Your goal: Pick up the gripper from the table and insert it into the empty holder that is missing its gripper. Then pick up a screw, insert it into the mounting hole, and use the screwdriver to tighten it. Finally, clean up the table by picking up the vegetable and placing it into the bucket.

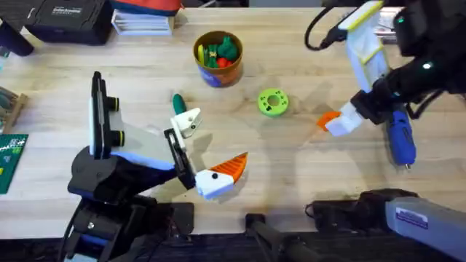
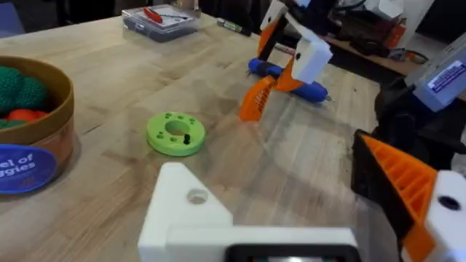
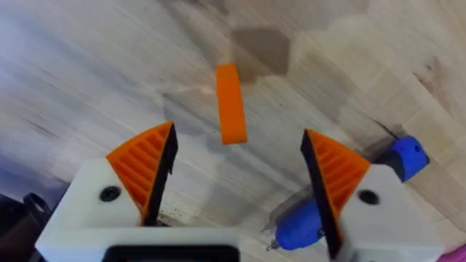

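The loose orange gripper piece (image 1: 325,118) (image 3: 230,104) (image 2: 255,100) lies on the table right of centre. My right gripper (image 1: 339,125) (image 3: 237,167) hovers open just above it, one orange finger on each side, not touching. My left gripper (image 1: 207,148) (image 2: 298,196) is open; one jaw carries an orange finger (image 2: 400,182), the other is the bare white holder (image 1: 188,122) (image 2: 191,211). The blue screwdriver (image 1: 399,138) (image 3: 309,222) lies at the right. The dark green vegetable (image 1: 178,103) lies beside the holder. The bucket (image 1: 218,67) (image 2: 44,156) holds toy vegetables.
A lime-green disc (image 1: 273,102) (image 2: 175,133) with a small black screw on it sits mid-table. A clear box (image 2: 160,20) stands at the table's right end. A black case (image 1: 69,20) and stacked books are at the back left, a green board (image 1: 9,160) at the left edge.
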### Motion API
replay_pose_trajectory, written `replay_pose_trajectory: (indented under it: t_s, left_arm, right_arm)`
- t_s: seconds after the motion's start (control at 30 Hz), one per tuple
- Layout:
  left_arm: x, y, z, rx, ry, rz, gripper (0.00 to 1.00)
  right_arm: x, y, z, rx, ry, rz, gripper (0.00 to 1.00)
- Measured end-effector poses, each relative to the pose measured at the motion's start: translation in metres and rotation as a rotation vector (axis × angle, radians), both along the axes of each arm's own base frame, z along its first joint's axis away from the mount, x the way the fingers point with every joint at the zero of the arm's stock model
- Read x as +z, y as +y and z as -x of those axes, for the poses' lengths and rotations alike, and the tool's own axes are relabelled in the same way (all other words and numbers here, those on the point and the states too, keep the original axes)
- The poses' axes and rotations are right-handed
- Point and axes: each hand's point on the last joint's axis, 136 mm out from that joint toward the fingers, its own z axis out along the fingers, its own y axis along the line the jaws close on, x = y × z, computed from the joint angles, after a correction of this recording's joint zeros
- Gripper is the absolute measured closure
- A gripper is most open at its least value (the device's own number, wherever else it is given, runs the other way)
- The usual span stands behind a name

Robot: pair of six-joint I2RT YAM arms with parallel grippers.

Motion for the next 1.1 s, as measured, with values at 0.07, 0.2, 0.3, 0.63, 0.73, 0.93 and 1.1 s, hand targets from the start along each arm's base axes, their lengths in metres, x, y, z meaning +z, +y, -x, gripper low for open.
replay_pose_trajectory:
  t_s: [0.07,0.2,0.3,0.63,0.73,0.93,1.1]
  left_arm:
    - [0.0,0.0,0.0,0.0,0.0,0.0,0.015]
    - [0.0,0.0,0.0,0.0,0.0,0.0,0.014]
    - [0.0,0.0,0.0,0.0,0.0,0.0,0.014]
    - [0.0,0.0,0.0,0.0,0.0,0.0,0.014]
    - [0.0,0.0,0.0,0.0,0.0,0.0,0.014]
    - [0.0,0.0,0.0,0.0,0.0,0.0,0.016]
    - [0.0,0.0,0.0,0.0,0.0,0.0,0.015]
  right_arm:
    - [-0.008,-0.001,0.0,0.013,0.037,0.009,0.007]
    - [-0.022,-0.001,0.0,0.028,0.103,0.019,0.048]
    - [-0.027,-0.001,-0.001,0.04,0.121,0.024,0.131]
    - [-0.027,0.005,-0.003,0.06,0.114,0.0,0.904]
    - [-0.026,0.007,-0.003,0.058,0.112,-0.008,0.992]
    - [-0.006,0.008,-0.002,0.05,0.032,-0.019,0.993]
    - [0.041,0.009,0.005,0.007,-0.123,-0.04,0.993]
